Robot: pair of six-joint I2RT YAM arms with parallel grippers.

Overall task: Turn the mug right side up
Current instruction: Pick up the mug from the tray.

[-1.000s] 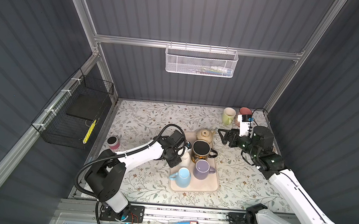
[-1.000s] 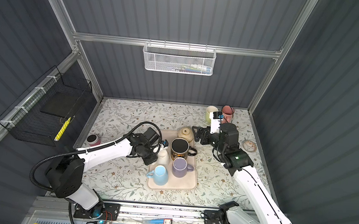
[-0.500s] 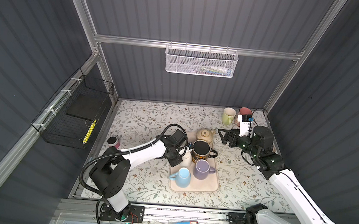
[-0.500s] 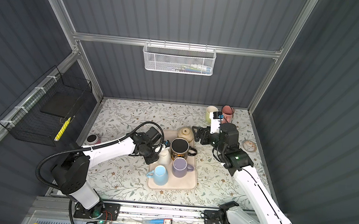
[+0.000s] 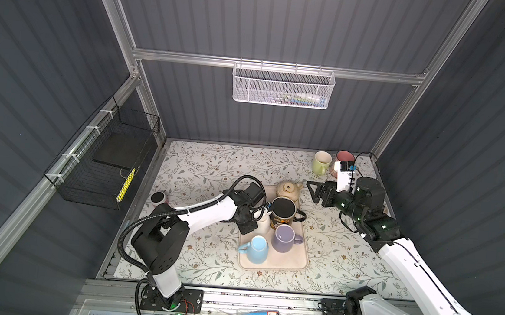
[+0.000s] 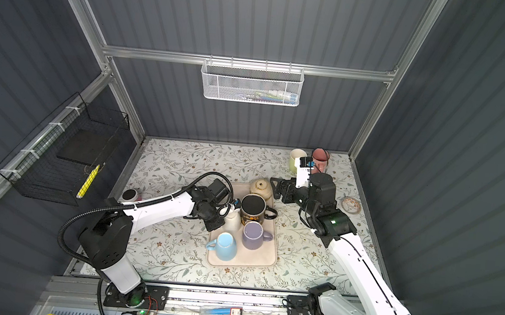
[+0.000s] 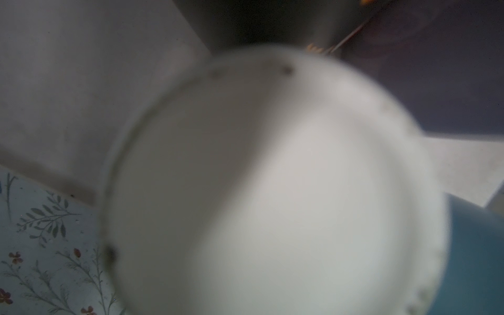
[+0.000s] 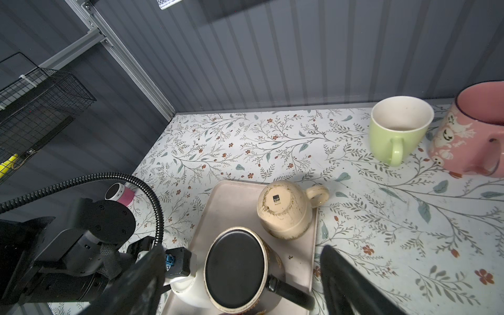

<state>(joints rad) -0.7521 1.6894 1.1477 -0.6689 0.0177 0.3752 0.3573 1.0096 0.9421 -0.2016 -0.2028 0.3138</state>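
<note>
Tray of mugs, seen from the front rail, 12 o'clock toward the back wall. The white mug (image 5: 263,224) stands at 9 o'clock of the tray (image 5: 296,263) centre. The left wrist view is filled by its blurred flat underside (image 7: 272,191), so it appears to be upside down. The left gripper (image 5: 251,217) sits at the mug's 9 o'clock side with its jaws nearly closed, apparently pinching the handle. The contact itself is hidden in both top views. The right gripper (image 5: 312,192) hovers at 3 o'clock of the beige mug (image 5: 287,190), jaws spread wide and holding nothing.

Hazards, as judged:
1. Crowding. The black mug (image 5: 284,210) stands just beside the white mug at 2 o'clock, the purple mug (image 5: 283,237) at 4 o'clock and the blue mug (image 5: 256,248) at 6 o'clock. A flip made low would swing the body into 1 of them.
2. Grip. A pinch on a thin glazed handle lets the mug pivot or slide, so it may drop onto the tray.
3. Tray. A dragged mug could shift the tray and its load.
</note>
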